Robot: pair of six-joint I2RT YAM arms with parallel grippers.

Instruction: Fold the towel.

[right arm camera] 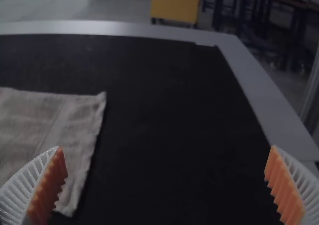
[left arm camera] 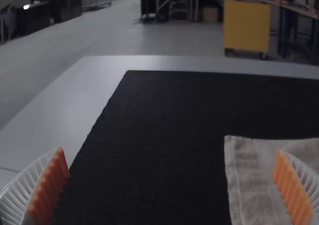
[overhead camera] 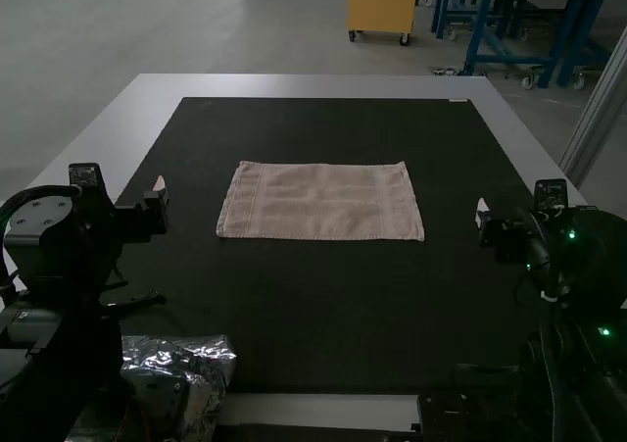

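While our left gripper (left arm camera: 170, 151) and right gripper (right arm camera: 166, 147) have jaws spread wide, holding nothing, crumpled foil (overhead camera: 212, 362) near the left one could snag it if we swing low. Beyond, the towel (overhead camera: 318, 202) lies flat on the dark mat (overhead camera: 328, 310); a shallow pinch could slip, skewing our fold.

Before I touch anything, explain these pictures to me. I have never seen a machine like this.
This machine is two robot arms at a table. The high view looks forward and down from above and behind them: the left arm stands at its left, the right arm at its right. Each wrist view comes from a camera on one arm, just behind its two ribbed, orange-padded fingers.

A beige towel lies flat on a dark mat, between the arms. The left pincer and right pincer are both open, holding nothing.
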